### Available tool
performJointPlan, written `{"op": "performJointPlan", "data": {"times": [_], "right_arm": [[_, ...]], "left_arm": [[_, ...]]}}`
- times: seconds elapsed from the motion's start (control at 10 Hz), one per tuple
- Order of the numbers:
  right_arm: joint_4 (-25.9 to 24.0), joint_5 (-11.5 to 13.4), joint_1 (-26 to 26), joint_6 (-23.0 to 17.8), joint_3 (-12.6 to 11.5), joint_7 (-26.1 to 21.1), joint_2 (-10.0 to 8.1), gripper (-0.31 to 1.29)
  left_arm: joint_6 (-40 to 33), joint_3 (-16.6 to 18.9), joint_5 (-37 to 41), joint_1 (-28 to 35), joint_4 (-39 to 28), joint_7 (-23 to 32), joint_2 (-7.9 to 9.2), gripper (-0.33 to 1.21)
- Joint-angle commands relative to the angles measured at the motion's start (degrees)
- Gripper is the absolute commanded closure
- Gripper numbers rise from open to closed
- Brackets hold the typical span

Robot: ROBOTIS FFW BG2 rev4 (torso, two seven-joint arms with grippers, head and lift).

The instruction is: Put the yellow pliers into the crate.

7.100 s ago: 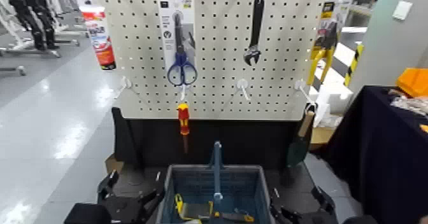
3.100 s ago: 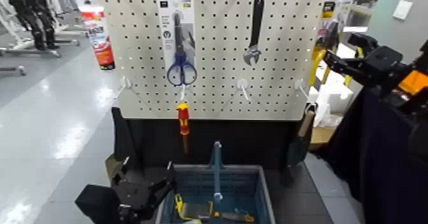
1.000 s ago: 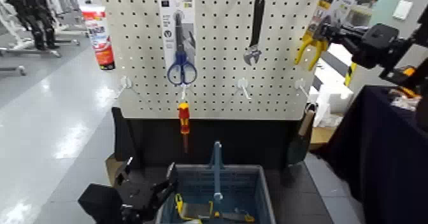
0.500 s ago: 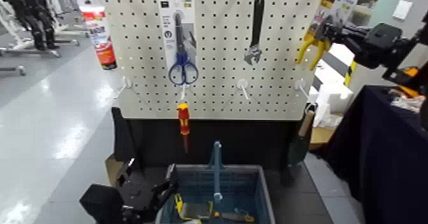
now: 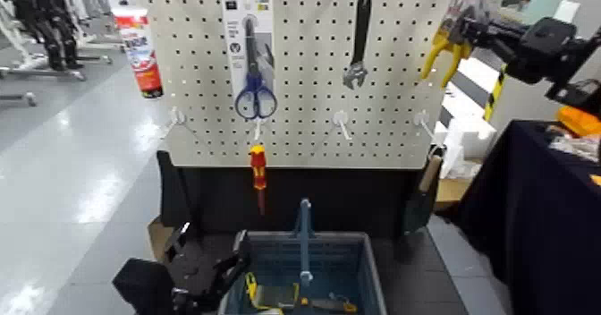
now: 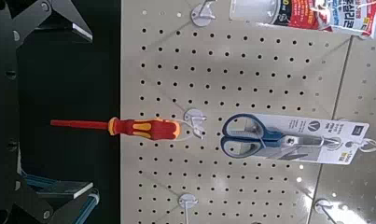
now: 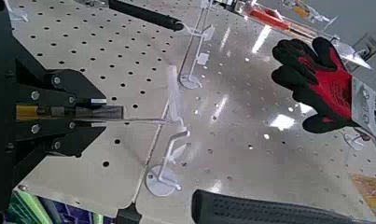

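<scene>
The right arm is raised high and stretched out at the robot's upper right, its wrist roughly level; the right claw (image 5: 465,34) is clamped on the carded yellow pliers (image 5: 444,48), holding them up in the air; in the right wrist view the dark fingers (image 7: 78,112) sit close together, pinched on something thin; the left arm is low at the robot's lower left, folded near the body; the left claw (image 5: 210,260) points forward, about level, fingers spread apart, holding nothing.

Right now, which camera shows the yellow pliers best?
The head view: the yellow pliers hang from the right tool, beside the pegboard's upper right corner. The right wrist view shows only a bit of yellow handle between the fingers; the left wrist view shows none of them.
</scene>
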Motion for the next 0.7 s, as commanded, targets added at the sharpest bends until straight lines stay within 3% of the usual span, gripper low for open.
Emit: {"op": "performJointPlan", "data": {"times": [0.1, 0.5, 0.7], "right_arm": [[-4.44, 0.16, 2.58, 2.45, -2.45, -0.03, 0.35, 1.12], [-15.34, -1.16, 10.93, 7.81, -7.98, -0.2, 2.02, 1.12], [-21.31, -1.33, 16.91, 9.66, -11.5, -0.29, 4.56, 1.12]], "left_arm": [[0.45, -0.19, 0.03, -0.31, 0.0, 0.02, 0.19, 0.19], [1.24, -1.6, 0.55, -1.28, 0.53, 0.37, 1.68, 0.19], [1.5, -2.12, 0.64, -1.45, 0.53, 0.55, 2.3, 0.19]]}}
